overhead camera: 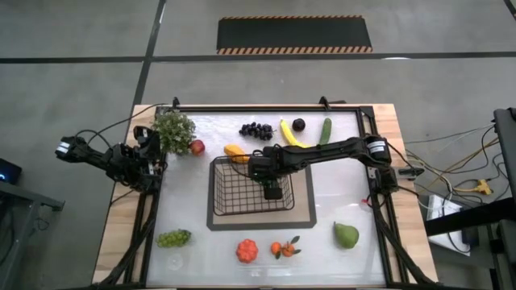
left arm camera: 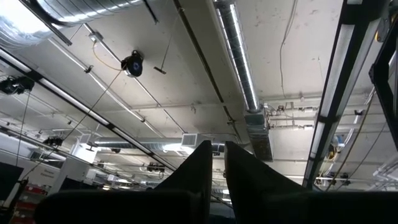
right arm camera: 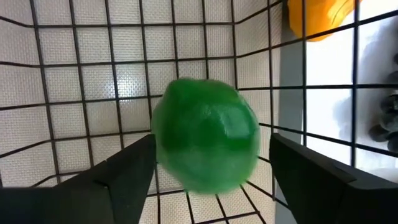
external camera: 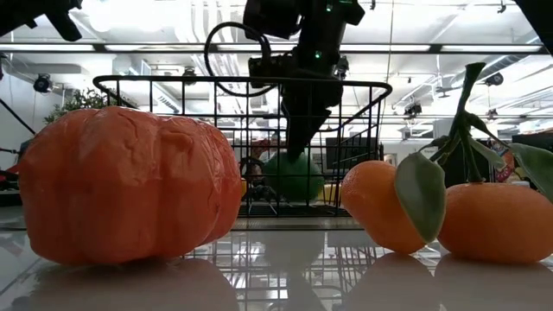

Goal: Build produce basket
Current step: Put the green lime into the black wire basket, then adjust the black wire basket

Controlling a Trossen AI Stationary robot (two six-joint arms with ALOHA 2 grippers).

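Note:
The black wire basket [overhead camera: 218,187] stands on a grey mat in the middle of the table. My right gripper [right arm camera: 212,142] hangs open inside it, pointing steeply down, its fingers on either side of a round green fruit [right arm camera: 205,134]. In the low view the green fruit [external camera: 294,177] is down at the basket's floor, just under the fingertips of my right gripper [external camera: 302,145]. My left gripper [left arm camera: 214,163] is shut and empty, raised at the table's left edge and pointing up at the ceiling. My right gripper stands around the green fruit from above. A clear gap shows between the fruit and one finger [right arm camera: 311,180]. Whether the other finger [right arm camera: 134,168] touches the fruit's side I cannot tell.
Along the far edge lie dark grapes [overhead camera: 256,129], a banana [overhead camera: 290,134], a cucumber [overhead camera: 325,131], an orange piece [overhead camera: 236,151], a red apple [overhead camera: 196,147] and a leafy plant [overhead camera: 173,129]. Near the front edge lie green grapes [overhead camera: 173,238], an orange-red fruit [overhead camera: 247,250], tangerines [overhead camera: 282,249] and a pear [overhead camera: 346,235].

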